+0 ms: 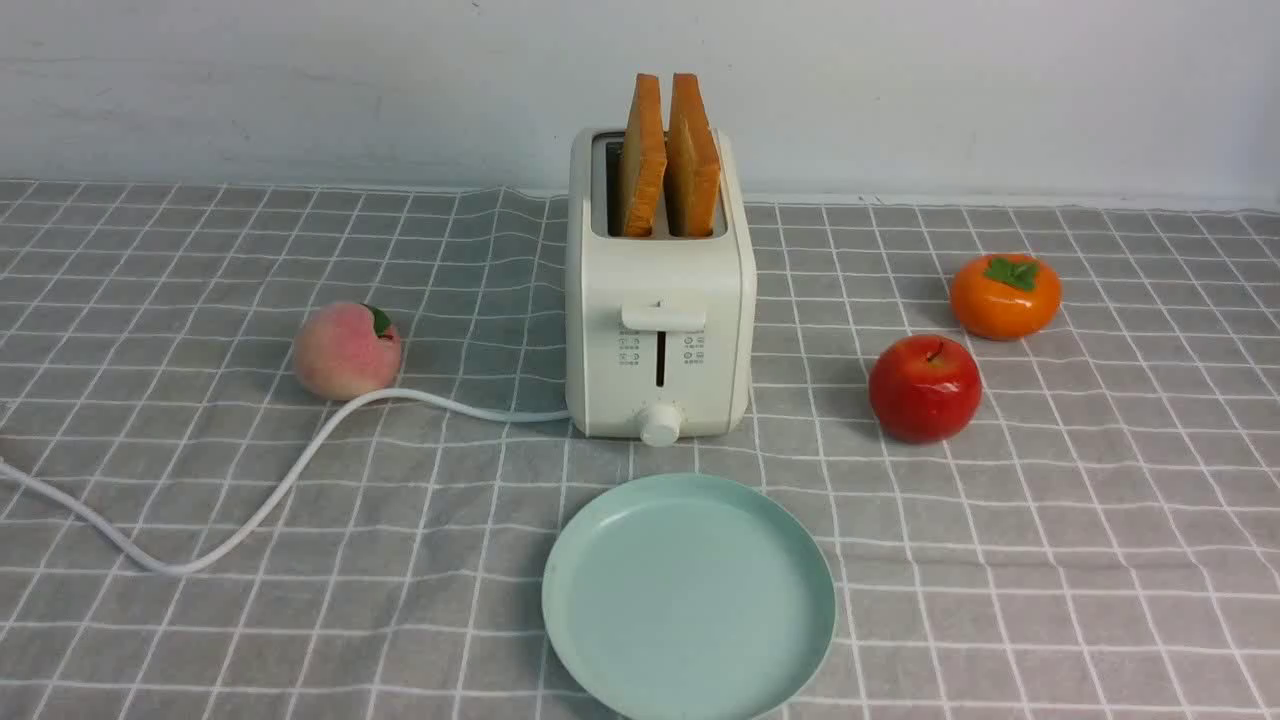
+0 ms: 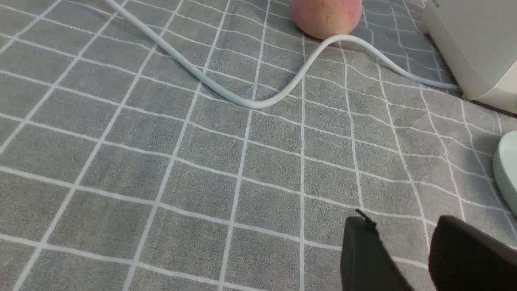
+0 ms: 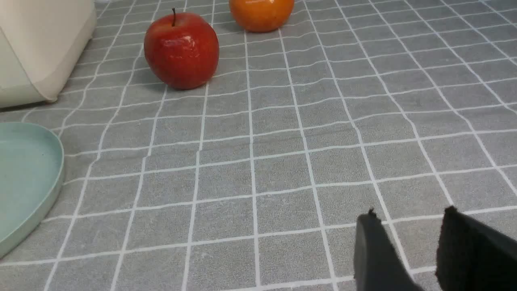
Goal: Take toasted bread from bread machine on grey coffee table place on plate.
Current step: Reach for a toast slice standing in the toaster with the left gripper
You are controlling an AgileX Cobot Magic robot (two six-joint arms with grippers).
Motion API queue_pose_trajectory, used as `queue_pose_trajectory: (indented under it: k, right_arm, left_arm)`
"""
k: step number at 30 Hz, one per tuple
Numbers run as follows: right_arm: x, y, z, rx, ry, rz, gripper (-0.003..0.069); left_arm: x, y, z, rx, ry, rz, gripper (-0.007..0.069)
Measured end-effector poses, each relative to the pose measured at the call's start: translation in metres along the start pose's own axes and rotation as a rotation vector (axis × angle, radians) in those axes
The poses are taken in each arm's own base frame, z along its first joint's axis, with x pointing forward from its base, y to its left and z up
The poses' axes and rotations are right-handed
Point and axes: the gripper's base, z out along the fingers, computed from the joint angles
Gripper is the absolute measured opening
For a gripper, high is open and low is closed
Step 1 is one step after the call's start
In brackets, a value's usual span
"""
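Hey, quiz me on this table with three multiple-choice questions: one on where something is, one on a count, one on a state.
1. The plate lies: A) in front of the toaster; B) behind it; C) on top of it.
2. Slices in the toaster: A) one; B) two; C) three.
3. The plate is: A) empty; B) holding a slice; C) upside down.
Answers: A, it sits nearer us than the toaster; B, two stand up out of it; A, its face is bare.

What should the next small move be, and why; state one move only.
Probably raise the right gripper toward the right slice of toasted bread: both slices stand upright in the bread machine, the plate is bare, and that gripper sits open and empty, low over the table.
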Motion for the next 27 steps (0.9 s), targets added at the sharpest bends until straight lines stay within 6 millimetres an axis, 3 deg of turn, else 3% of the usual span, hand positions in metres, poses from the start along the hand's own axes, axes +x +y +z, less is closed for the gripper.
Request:
queue_pose_trajectory:
  k: [20,27]
  right_arm:
    - [0.000,0.000,0.000,0.000,0.000,0.000,0.0240]
    - [0.000,0.000,0.000,0.000,0.000,0.000,0.0240]
  left_arm:
    - [-0.003,-0.001,0.000,0.015,-0.029,-0.004,0.0238]
    - [-0.016,-0.010,-0.002,0.125,-0.163,-0.152,0.0238]
